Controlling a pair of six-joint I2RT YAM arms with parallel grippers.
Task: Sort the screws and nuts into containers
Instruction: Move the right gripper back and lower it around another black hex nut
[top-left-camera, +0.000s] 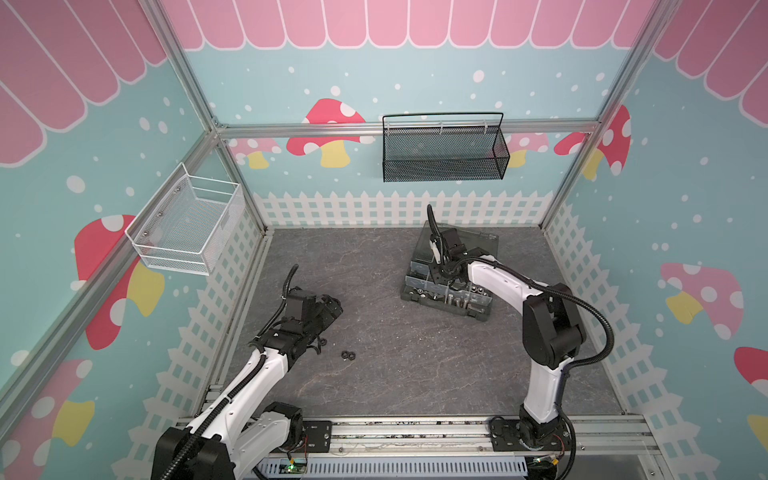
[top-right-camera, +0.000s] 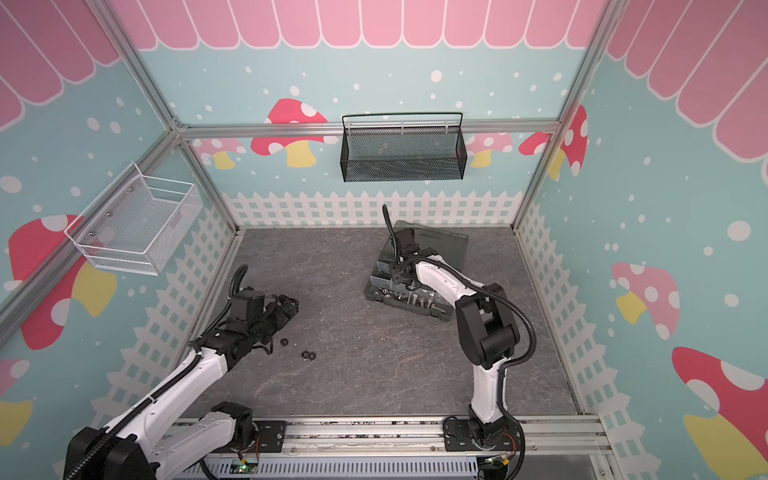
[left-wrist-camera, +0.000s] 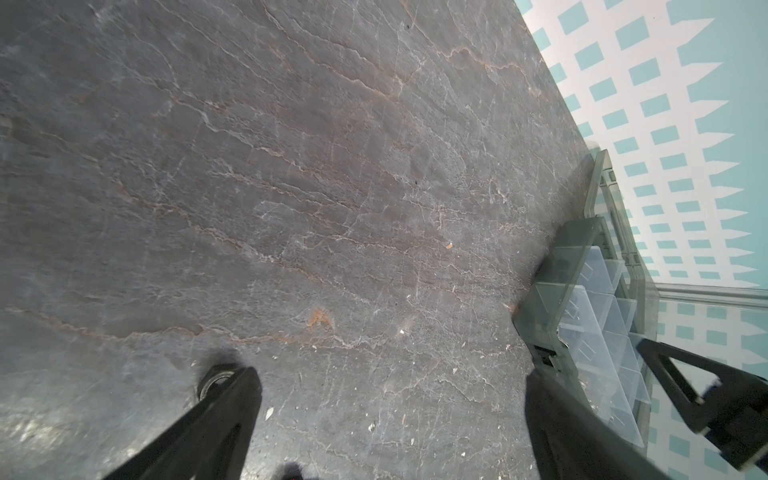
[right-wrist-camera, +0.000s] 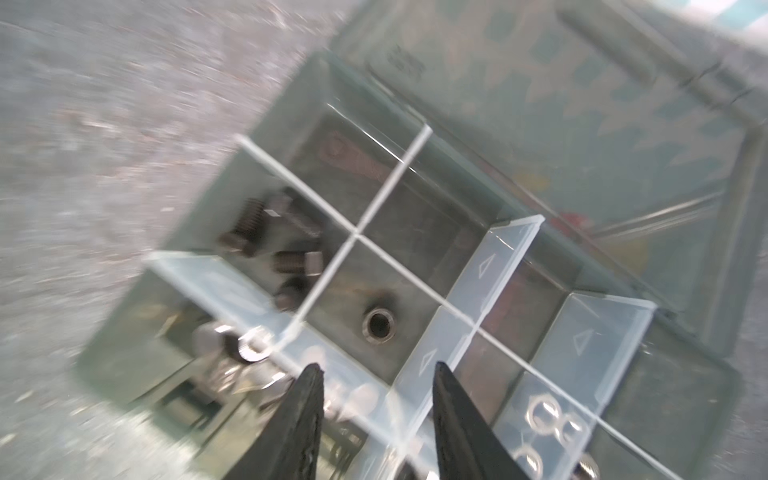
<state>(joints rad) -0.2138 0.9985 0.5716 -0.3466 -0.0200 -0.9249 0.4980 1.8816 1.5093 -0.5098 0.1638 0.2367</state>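
Robot lab cell: aluminium frame (top-left-camera: 266, 131), mushroom-print backdrop walls (top-left-camera: 415, 75), two arms (top-left-camera: 540, 386) on rail (top-left-camera: 415, 432).

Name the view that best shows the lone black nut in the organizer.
Right wrist view: the black nut lies alone, hole up, in a compartment near the right gripper. In both top views the right arm hides it; left wrist shows only the organizer's side.

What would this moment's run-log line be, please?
right gripper: open over organizer box, black nut in compartment below | left gripper: open over table | loose black nuts: on table
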